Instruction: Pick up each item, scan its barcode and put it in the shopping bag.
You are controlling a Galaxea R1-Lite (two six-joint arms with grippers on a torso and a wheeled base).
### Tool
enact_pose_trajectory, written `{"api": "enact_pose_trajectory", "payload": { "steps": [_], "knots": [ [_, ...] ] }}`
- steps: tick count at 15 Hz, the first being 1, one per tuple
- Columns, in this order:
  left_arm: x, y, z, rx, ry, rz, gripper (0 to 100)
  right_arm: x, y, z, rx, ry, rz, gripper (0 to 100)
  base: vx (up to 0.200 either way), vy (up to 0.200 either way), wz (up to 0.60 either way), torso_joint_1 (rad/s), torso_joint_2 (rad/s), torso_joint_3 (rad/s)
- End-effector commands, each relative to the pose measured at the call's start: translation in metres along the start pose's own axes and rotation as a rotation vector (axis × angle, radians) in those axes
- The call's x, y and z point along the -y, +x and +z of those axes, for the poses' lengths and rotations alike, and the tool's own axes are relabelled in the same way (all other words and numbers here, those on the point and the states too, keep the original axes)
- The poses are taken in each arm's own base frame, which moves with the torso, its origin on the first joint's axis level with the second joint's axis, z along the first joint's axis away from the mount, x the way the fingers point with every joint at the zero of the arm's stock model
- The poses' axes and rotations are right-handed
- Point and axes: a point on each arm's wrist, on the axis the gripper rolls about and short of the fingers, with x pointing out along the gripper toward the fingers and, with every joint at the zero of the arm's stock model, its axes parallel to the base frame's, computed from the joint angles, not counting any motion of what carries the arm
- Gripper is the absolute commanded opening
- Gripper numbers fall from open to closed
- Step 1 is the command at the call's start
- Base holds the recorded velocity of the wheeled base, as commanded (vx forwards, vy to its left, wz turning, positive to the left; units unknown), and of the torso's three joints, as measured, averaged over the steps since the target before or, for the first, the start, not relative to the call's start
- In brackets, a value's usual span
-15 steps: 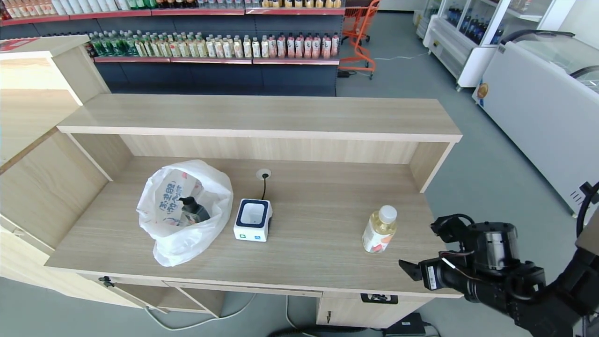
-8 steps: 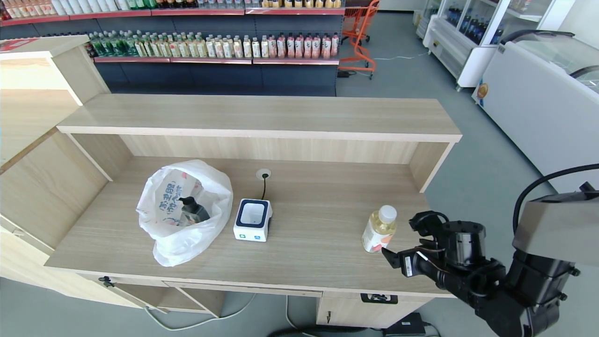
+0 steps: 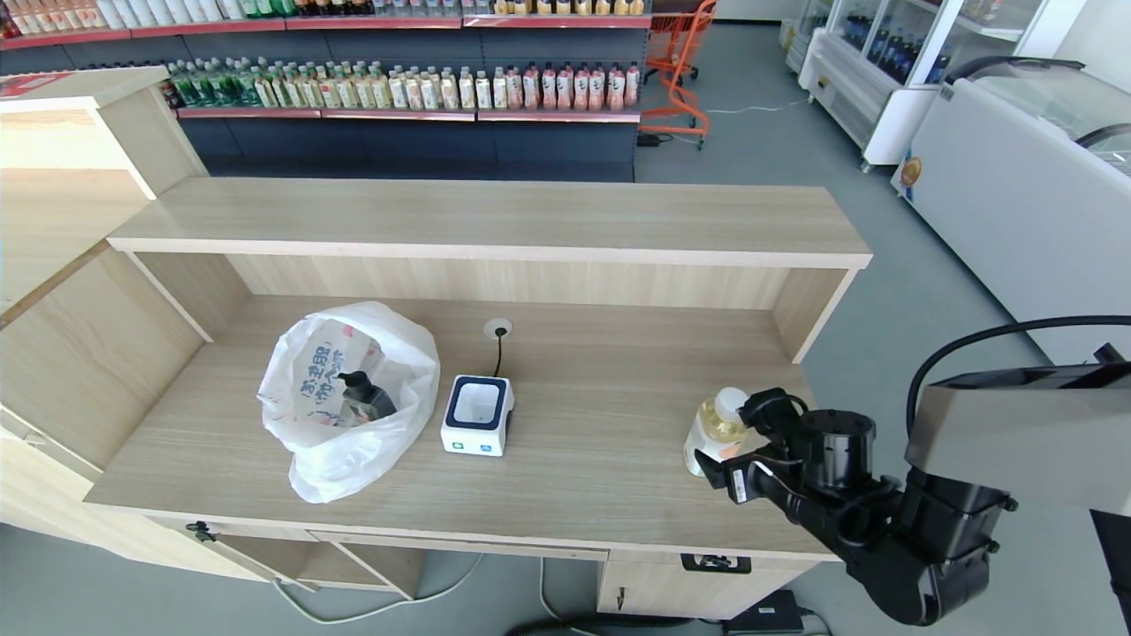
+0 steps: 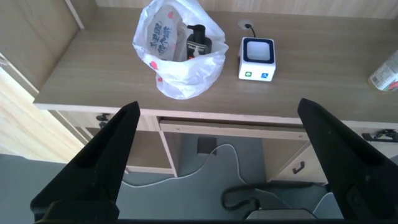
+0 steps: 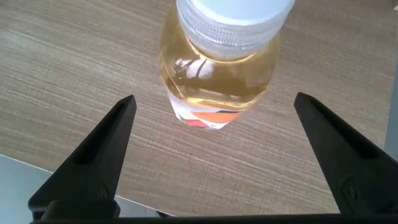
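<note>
Hovering at the bottle [image 3: 712,431], right tool [image 5: 211,165] spread wide, not yet gripping; bottle upright on the counter [image 3: 601,424]. Next, I'd say: ease forward, clamp, carry to scanner [image 3: 478,413].

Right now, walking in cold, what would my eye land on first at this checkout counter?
Probably the black right gripper at the right end of the counter, its open fingers to either side of an upright bottle of yellowish drink with a white cap. Next, the white plastic shopping bag at the left, a black pump bottle standing inside it, and the small white barcode scanner between bag and drink.
</note>
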Motion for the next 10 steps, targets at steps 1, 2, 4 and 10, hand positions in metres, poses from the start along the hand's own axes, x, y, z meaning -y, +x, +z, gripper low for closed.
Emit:
{"api": "enact_pose_trajectory", "payload": {
  "steps": [1, 2, 4, 10],
  "knots": [
    [0.000, 0.000, 0.000, 0.001, 0.000, 0.000, 100, -0.005, 0.011, 0.000, 0.018, -0.006, 0.009, 100, 0.000, 0.000, 0.00, 0.000, 0.00, 0.000],
    [0.000, 0.000, 0.000, 0.001, 0.000, 0.000, 100, -0.007, 0.016, 0.000, 0.027, -0.025, 0.013, 100, 0.000, 0.000, 0.00, 0.000, 0.00, 0.000],
    [0.000, 0.000, 0.000, 0.001, 0.000, 0.000, 100, -0.009, 0.023, -0.002, 0.033, -0.036, 0.012, 100, 0.000, 0.000, 0.00, 0.000, 0.00, 0.000],
    [0.000, 0.000, 0.000, 0.001, 0.000, 0.000, 100, -0.013, 0.044, -0.007, 0.054, -0.060, 0.015, 100, 0.000, 0.000, 0.00, 0.000, 0.00, 0.000]
  ]
}}
